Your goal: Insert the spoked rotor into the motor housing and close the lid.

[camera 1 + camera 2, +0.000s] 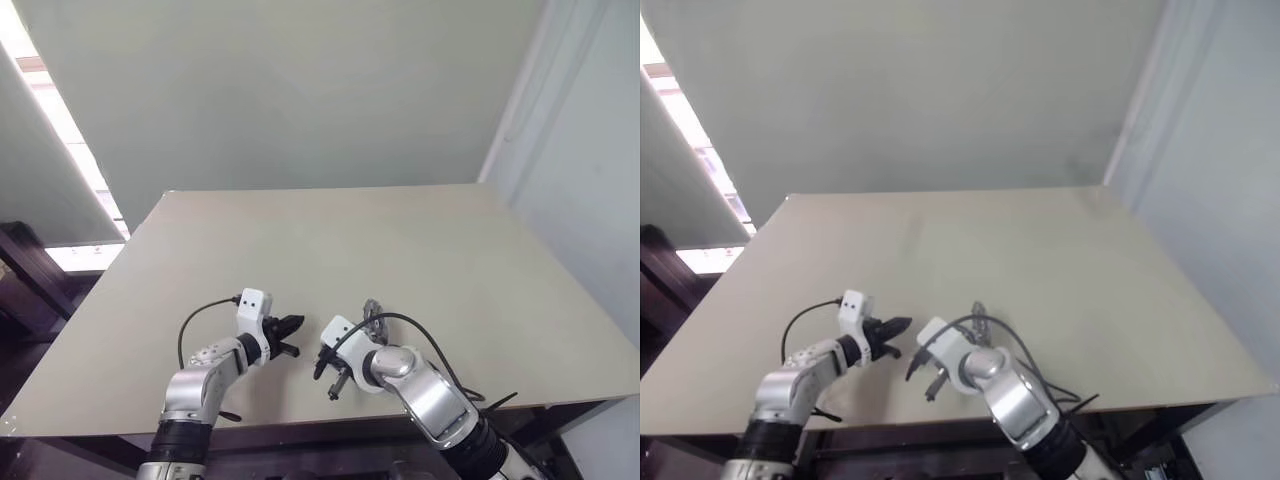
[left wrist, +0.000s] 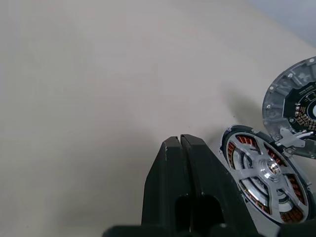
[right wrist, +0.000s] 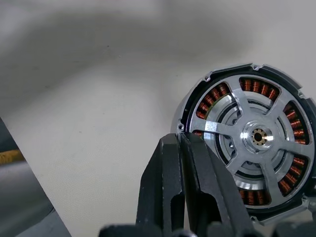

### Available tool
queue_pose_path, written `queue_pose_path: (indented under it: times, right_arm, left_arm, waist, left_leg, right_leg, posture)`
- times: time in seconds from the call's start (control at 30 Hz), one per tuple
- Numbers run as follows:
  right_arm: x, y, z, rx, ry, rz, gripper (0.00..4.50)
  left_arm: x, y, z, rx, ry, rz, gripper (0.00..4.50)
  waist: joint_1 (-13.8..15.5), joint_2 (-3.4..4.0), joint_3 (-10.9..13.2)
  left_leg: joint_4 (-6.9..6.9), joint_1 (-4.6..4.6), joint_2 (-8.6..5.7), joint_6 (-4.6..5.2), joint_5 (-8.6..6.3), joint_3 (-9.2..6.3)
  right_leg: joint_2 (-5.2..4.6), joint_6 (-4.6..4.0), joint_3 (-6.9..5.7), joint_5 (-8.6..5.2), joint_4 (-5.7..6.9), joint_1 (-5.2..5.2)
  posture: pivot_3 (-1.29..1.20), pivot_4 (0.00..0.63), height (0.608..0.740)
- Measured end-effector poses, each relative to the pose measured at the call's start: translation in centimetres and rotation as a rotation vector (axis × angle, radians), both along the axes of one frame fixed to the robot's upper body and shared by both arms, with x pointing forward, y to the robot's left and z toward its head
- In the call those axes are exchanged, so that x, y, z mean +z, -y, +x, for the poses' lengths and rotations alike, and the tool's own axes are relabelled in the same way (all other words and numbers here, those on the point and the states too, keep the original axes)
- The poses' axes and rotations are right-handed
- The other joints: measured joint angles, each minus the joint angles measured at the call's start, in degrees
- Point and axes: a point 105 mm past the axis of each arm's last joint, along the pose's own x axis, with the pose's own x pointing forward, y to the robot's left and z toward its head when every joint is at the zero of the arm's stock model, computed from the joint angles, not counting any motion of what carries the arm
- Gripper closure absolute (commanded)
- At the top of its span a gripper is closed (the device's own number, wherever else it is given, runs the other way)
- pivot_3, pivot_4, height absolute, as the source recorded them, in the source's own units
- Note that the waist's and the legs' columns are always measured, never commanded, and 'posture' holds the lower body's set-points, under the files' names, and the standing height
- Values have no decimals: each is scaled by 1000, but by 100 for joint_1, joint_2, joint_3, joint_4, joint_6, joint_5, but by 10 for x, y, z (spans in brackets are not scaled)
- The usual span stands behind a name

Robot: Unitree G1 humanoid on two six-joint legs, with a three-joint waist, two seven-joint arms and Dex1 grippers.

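Two jobs, one done: spoked rotor (image 3: 256,138) sits in motor housing (image 3: 193,106). Both grippers, left (image 2: 180,143) & right (image 3: 180,140), clenched, holding nothing. Next: grab lid (image 2: 292,106), lay flat on top, press evenly.

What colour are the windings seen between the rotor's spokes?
Copper-brown, on the motor housing behind the silver spoked rotor; clearest in the right wrist view.

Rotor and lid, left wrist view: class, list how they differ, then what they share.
The rotor has smooth silver spokes and a hub; the lid has a bumpy grey rim around a dark inside. The rotor sits in the housing, with copper windings showing between its spokes; the lid is outside, beside the housing. Both are round metal discs.
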Motion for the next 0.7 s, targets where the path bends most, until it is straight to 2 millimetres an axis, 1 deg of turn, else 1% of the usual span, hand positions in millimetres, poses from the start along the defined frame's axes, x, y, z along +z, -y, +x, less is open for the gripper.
queue_pose_path:
  times: [0.07, 0.17, 0.3, 0.33, 0.37, 0.43, 0.53, 0.6, 0.7]
  right_arm:
    - [0, 0, 0, 0, -1, -6, 4471]
    - [1, 1, 2, 6, 5, -21, 3859]
    - [0, 4, 2, 7, -2, -29, 2533]
    - [0, 4, 3, 6, -1, -29, 2102]
    - [0, 4, 3, 5, 0, -30, 1836]
    - [1, 5, 4, 2, 5, -33, 1141]
    - [7, 6, 6, 6, 30, -30, 62]
    - [17, 6, 8, 20, 62, -24, 62]
    - [41, 3, 9, 70, 137, 9, 62]
  left_arm:
    - [-1, 0, -1, 3, -5, 1, 4500]
    - [-2, 0, -1, 3, -7, 3, 4500]
    - [-2, 1, -1, 0, -6, 3, 4500]
    - [-3, 2, -1, -2, -7, 3, 4500]
    - [-3, 2, -1, -2, -7, 3, 4500]
    - [-3, 2, -2, -3, -7, 3, 4500]
    - [-3, 2, -2, -3, -7, 3, 4500]
    - [-2, 2, -2, -4, -6, 3, 4500]
    - [-2, 1, -2, -12, -5, 1, 4500]
  waist:
    - [0, 0, 0]
    - [0, 0, 0]
    - [-5, 0, 0]
    - [-5, 0, 0]
    - [-5, 0, 0]
    - [-5, 0, 0]
    - [-4, 0, 0]
    - [-5, 0, 0]
    - [-5, 0, 0]
  left_leg:
    - [0, 0, 0, 0, 0, 0]
    - [0, 0, 0, 0, 0, -1]
    - [-1, 1, 2, 0, 0, -1]
    - [-1, 1, 2, 0, 0, -1]
    - [-1, 1, 2, 0, 0, -1]
    - [-1, 0, 2, 0, 0, 0]
    - [-1, 0, 2, 0, 0, 0]
    - [-1, 0, 2, 0, 0, 0]
    - [-3, -1, 2, 0, 0, -3]
  right_leg:
    - [0, 0, 0, 0, 0, 0]
    - [0, 0, -1, 0, 0, 1]
    - [1, 0, -2, 0, 0, -2]
    - [1, 0, -2, 0, 0, -2]
    - [1, 0, -2, 0, 0, -2]
    - [1, 0, -2, 0, 0, -1]
    - [1, 0, -3, 0, 0, -1]
    - [1, 0, -3, 0, 0, -2]
    - [1, 0, -5, 0, -1, -2]
  posture:
    - [0, 0, 740]
    - [0, 0, 740]
    - [0, 0, 740]
    - [0, 0, 740]
    - [0, 0, 740]
    - [0, 0, 740]
    - [0, 0, 740]
    - [0, 0, 740]
    - [0, 0, 740]
